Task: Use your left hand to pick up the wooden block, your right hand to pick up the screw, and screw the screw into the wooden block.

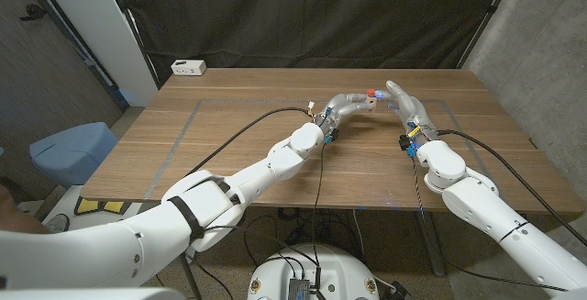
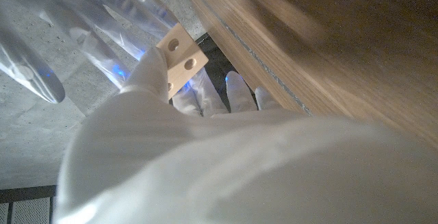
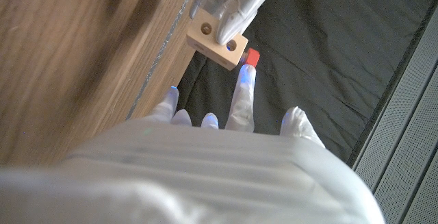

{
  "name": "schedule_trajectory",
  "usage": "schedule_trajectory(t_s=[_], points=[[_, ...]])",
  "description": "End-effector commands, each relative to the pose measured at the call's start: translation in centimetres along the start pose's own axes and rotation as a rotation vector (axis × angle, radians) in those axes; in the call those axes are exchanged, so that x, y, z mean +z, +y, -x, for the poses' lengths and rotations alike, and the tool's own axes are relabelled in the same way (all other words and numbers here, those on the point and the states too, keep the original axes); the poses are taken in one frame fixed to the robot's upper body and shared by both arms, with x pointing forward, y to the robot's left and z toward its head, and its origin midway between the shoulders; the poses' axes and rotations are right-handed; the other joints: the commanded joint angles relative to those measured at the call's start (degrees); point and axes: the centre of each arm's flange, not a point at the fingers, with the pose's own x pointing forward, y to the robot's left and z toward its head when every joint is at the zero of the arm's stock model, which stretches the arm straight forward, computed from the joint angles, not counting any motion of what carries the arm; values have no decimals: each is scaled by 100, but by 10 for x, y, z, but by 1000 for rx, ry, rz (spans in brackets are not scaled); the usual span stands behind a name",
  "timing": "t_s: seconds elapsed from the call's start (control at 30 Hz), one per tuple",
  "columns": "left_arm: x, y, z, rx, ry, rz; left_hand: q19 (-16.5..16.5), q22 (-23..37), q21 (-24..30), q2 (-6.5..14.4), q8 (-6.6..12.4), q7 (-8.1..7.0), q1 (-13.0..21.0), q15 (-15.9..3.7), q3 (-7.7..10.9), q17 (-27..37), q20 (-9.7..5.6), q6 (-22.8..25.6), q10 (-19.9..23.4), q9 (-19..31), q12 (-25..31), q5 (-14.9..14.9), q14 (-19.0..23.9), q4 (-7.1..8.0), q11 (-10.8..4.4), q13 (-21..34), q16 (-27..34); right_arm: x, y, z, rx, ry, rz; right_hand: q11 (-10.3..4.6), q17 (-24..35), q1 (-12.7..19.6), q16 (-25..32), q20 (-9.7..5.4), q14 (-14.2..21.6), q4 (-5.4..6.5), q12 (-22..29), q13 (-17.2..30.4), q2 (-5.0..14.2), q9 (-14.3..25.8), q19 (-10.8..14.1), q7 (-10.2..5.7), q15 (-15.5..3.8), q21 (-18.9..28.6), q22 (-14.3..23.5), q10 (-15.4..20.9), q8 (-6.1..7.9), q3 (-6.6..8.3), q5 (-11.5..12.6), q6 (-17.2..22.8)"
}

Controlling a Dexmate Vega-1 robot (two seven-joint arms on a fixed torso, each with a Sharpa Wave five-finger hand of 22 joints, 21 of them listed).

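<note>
Turning red-headed screw (image 3: 251,57) in hole of pale rectangular wooden block (image 3: 217,44), pinched by left hand (image 1: 346,107). Right hand (image 1: 404,104) beside block; screw at fingertip, not gripped. Hold block steady, turn slowly.

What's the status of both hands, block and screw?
Left hand holds wooden block above table. Right hand touches red-headed screw at the block. Nothing in the way.

Black curtain (image 1: 303,16) hangs behind the wooden desk (image 1: 238,144); grey walls (image 1: 541,52) flank it, white power strip (image 1: 188,67) at the far corner.
</note>
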Motion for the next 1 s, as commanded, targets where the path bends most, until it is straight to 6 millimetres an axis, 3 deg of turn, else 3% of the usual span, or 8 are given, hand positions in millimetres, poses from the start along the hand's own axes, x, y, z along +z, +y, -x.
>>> schedule_trajectory(t_s=[0.03, 0.43, 1.0], points=[[-2, -2, -2, -6, 7, 6, 13, 25, 22, 59, 33, 16, -12, -296, 191, 8, -7, 184, 68, 20, 47, 34, 47, 131, -1, 26, 15, 2, 1, -1, 48, -11, -1, -25, 14, 15, -1, 31, -16, -5, 14, 10, 31, 25, 43, -5, -35, 10, 18, 43, 31, 51, 13, 104], [-1, -4, -2, -9, 10, 2, 12, 25, 22, 68, 31, 18, -13, -293, 198, 9, -5, 178, 66, 21, 46, 35, 45, 133, -1, 27, 12, 2, 1, -1, 81, -26, -15, -47, 15, 11, -7, 22, -14, -10, 4, 10, 32, 28, 62, 7, -60, 5, 18, 72, 20, 65, 12, 141], [0, -5, 3, -4, 3, -3, 17, 25, 23, 65, 31, 28, -8, -295, 199, 9, -22, 180, 70, 21, 47, 35, 47, 127, 0, 27, 13, 4, -12, 12, -2, -18, 1, 79, 6, 31, 23, 22, 131, -41, 25, 11, 37, 35, 225, 34, -76, 35, 17, 265, -2, 113, 14, 247]])
